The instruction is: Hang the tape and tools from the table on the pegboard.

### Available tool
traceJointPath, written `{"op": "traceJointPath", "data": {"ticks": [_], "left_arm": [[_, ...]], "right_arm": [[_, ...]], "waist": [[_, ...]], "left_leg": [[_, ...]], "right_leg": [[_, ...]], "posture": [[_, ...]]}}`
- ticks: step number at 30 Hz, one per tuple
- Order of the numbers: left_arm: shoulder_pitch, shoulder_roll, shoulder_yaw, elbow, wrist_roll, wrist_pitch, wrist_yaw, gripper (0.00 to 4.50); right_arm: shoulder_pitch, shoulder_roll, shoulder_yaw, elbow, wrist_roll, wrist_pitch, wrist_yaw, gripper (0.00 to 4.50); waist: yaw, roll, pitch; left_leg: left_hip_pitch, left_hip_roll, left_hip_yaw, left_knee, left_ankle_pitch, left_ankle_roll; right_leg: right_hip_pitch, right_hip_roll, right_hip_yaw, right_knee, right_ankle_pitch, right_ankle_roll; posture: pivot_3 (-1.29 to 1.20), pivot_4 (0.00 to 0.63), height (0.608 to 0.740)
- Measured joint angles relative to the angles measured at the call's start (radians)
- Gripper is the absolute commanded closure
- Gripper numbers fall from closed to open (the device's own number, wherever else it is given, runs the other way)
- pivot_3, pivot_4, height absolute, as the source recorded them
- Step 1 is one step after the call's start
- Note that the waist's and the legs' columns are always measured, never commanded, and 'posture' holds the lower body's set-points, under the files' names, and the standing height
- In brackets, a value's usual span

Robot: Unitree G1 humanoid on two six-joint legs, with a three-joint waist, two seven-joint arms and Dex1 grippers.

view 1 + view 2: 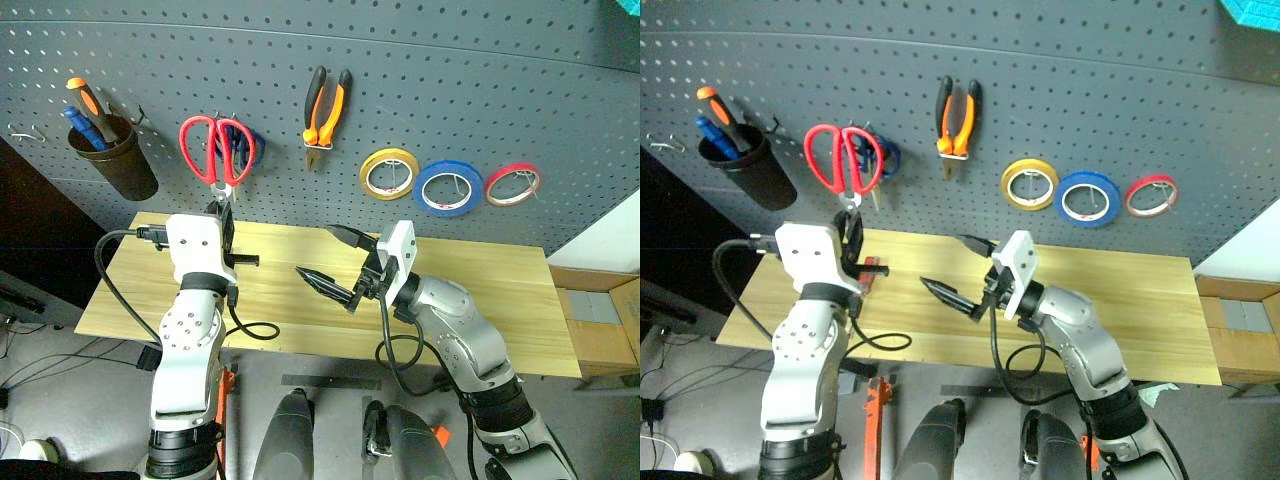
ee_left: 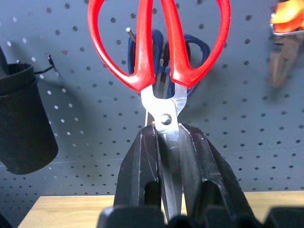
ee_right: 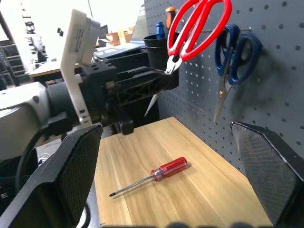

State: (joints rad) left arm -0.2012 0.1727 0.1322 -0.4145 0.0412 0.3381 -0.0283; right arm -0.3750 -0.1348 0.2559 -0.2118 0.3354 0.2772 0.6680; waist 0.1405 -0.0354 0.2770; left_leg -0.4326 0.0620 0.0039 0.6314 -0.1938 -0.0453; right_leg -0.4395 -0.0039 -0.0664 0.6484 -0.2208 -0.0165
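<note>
Left wrist view: left gripper (image 2: 167, 142) pinches the red-handled scissors (image 2: 159, 52) by stiff, slick blades near the pivot — light, likely to swivel — right gripper (image 1: 327, 257) spread wide.

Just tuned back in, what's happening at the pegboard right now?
The left gripper has its jaws shut on the blades of the red-handled scissors, holding them handles-up against the pegboard, in front of the blue-handled scissors hanging there. The right gripper waits over the table with jaws open and empty. The pliers and blue tape roll already hang on the board. The red-handled screwdriver still lies on the table.
</note>
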Motion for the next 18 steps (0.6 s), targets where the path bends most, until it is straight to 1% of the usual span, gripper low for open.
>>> {"op": "traceJointPath", "data": {"ticks": [4,10,12,13,18], "left_arm": [[-0.052,0.008,0.015,0.074,-0.013,0.047,-0.004,4.25],[-0.125,0.03,0.044,0.164,-0.07,0.114,-0.035,4.25],[-0.132,0.04,0.048,0.179,-0.074,0.113,-0.041,3.51],[-0.136,0.047,0.051,0.189,-0.075,0.113,-0.045,3.34],[-0.115,0.063,0.047,0.192,-0.078,0.112,-0.058,1.55]], "right_arm": [[0.0,-0.002,-0.001,0.0,0.0,0.004,-0.01,0.0],[0.0,-0.01,-0.001,-0.001,0.0,0.005,-0.014,0.0],[0.0,-0.01,-0.001,-0.001,0.0,0.005,-0.015,0.0],[0.0,-0.01,-0.001,-0.001,0.0,0.005,-0.016,0.0],[-0.001,-0.009,-0.001,-0.001,0.0,0.005,-0.019,0.0]], "waist": [[-0.005,0.0,0.0],[-0.008,0.0,0.0],[-0.008,0.0,0.0],[-0.009,0.0,0.0],[-0.009,0.0,0.0]], "left_leg": [[0.0,0.0,0.0,0.0,0.0,0.0],[0.0,0.0,0.0,0.001,0.0,0.0],[0.0,0.0,0.0,0.001,0.0,0.0],[0.0,0.0,0.0,0.001,0.0,0.0],[0.001,0.0,0.0,0.001,0.0,0.0]], "right_leg": [[0.0,0.001,0.0,0.001,0.0,0.0],[0.0,0.001,0.0,0.001,0.0,0.0],[0.0,0.001,0.001,0.001,0.0,0.0],[0.0,0.001,0.0,0.001,0.0,-0.001],[0.0,0.001,0.001,0.002,0.001,-0.001]], "posture": [[0.24,0.196,0.74],[0.24,0.2,0.74],[0.23,0.204,0.74],[0.23,0.204,0.74],[0.23,0.216,0.74]]}}
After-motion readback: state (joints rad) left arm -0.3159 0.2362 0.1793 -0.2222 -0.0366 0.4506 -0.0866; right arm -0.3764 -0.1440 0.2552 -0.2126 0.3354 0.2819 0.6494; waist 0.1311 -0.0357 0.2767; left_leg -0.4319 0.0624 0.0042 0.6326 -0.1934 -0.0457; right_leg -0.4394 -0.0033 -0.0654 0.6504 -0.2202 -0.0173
